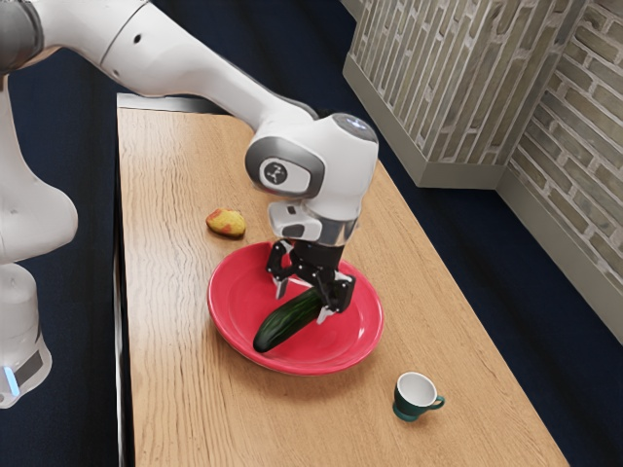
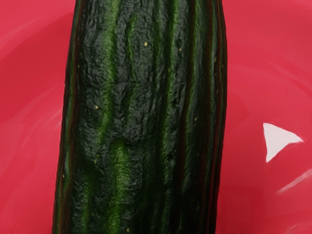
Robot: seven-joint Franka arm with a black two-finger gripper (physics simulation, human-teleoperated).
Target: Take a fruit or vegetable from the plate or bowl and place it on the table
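Cucumber (image 1: 284, 323) in the red plate (image 1: 232, 297), gripper (image 1: 303, 303) open over it

Inside the broad red plate, lying lengthwise on its side: the dark green cucumber, lighter streaks running along the ridged skin. One end close to the rim, on the side toward the exterior view's left and the worktop's (image 1: 165, 389) near part; the other end up by the gripper, partly behind it. In the wrist view, close under the hand, the same ridged skin, with glossy red plate on both sides of it.

Gripper low within the plate, pointing down, grasping nothing: fingers (image 1: 324, 315) spread apart, astride the upper part of the cucumber. Arm (image 1: 195, 60) reaching in over the worktop from the exterior view's upper left.

Beneath the plate, bare wood grain, between the worktop's two long edges. Just outside the rim, toward the worktop's far short edge and nearer the long edge at the exterior view's left: a yellow fruit with reddish patches (image 1: 226, 223), resting directly on the wood.

Beyond the plate's opposite side, nearer the long edge at the exterior view's right: a small cup (image 1: 409, 403), upright, dark green outside and white inside, handle turned toward that edge.
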